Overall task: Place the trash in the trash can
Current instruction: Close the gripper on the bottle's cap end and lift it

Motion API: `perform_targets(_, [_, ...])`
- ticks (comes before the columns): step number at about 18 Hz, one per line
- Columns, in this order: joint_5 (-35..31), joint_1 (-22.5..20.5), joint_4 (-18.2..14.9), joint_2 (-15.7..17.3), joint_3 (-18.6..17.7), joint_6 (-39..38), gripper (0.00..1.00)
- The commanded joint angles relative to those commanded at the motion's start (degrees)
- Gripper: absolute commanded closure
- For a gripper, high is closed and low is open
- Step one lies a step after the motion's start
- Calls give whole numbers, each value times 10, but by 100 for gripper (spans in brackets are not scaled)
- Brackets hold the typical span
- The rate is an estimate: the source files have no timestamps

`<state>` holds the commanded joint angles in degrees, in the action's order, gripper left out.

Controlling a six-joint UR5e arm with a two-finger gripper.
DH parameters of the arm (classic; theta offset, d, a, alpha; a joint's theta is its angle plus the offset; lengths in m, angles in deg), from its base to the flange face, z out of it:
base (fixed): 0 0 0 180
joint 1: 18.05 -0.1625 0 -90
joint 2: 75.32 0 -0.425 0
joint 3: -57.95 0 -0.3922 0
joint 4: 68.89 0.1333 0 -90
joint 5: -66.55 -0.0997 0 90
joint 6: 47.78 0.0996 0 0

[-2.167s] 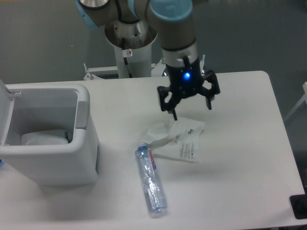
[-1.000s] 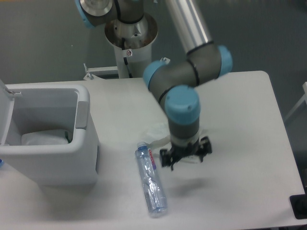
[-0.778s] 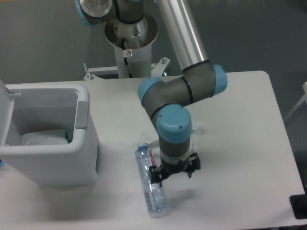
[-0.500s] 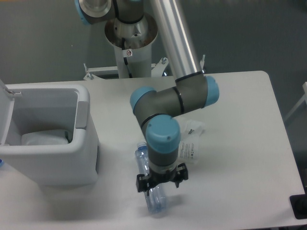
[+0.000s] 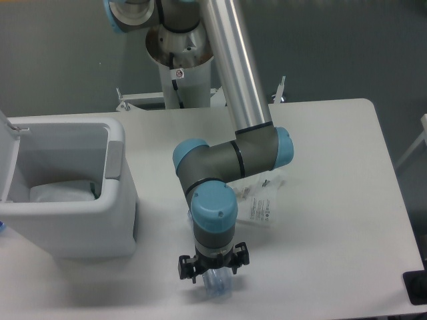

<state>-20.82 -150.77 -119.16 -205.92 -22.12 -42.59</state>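
While black two-finger hand [image 5: 213,270] hangs over clear plastic bottle [image 5: 216,285] lying on white counter [image 5: 333,253], fingers spread, nothing held: pickup step. Next, judged: lower, close, carry to pale grey-white boxy bin [image 5: 63,200] at left.

I see a black pincer [image 5: 213,271] under a light-blue cap on my grey arm [image 5: 227,163]. The bottle [image 5: 217,285] is clear, the wrapper [image 5: 261,203] white with black print, the trash can [image 5: 67,200] pale grey-white, the table [image 5: 333,167] white.
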Motion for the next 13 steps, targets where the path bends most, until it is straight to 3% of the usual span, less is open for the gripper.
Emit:
perform_targets(11, [-14,0,1,-14,3,4,0])
perform_targets(13, [-15,0,1,-14,4,4,4])
